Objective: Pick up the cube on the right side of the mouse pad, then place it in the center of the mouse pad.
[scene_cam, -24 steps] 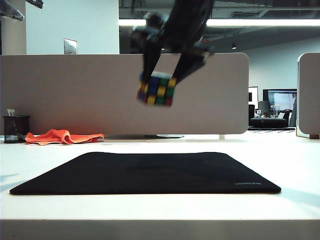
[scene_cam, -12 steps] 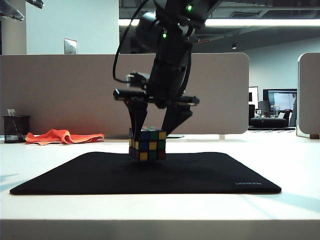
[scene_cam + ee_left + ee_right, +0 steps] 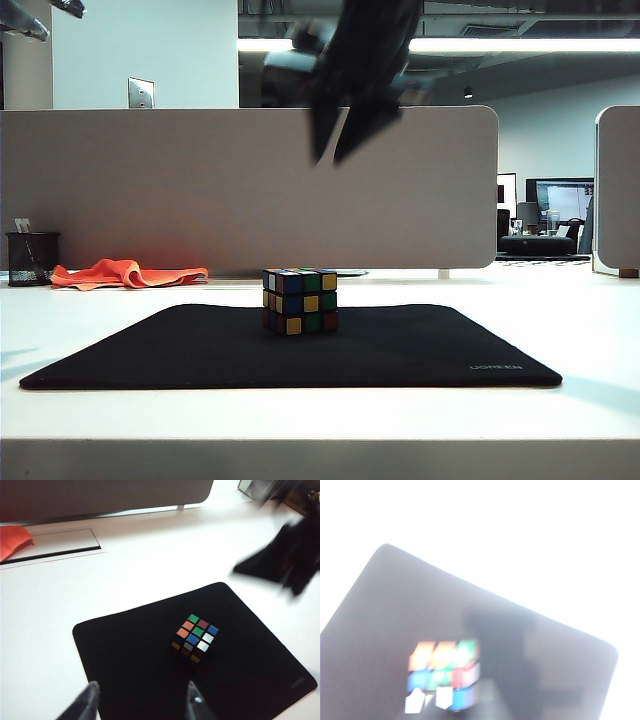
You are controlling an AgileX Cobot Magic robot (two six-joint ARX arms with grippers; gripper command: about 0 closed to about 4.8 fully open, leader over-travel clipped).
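- a black mesh cup [image 3: 32, 258] stands at the far left of the counter [image 3: 320, 415], with something pale poking out of its top; what it is cannot be told.
- beside the cup lies a crumpled orange cloth [image 3: 125, 272], off the mouse pad [image 3: 200, 350].
- the cube [image 3: 299, 300] sits flat near the middle of the mouse pad, with nothing touching it and bare black mat on every side.
- the mouse pad's rounded edges lie wholly on the counter, with white counter open all around it.
- the right gripper [image 3: 337, 155] is blurred, high above the cube and well apart from it; its fingers look drawn close together at the tips and pinch nothing.
- the left gripper [image 3: 142, 702] hangs high at the far left, off to the left of the mouse pad, fingers [image 3: 82, 705] spread wide and empty.
- a grey partition [image 3: 150, 190] closes off the back of the counter.
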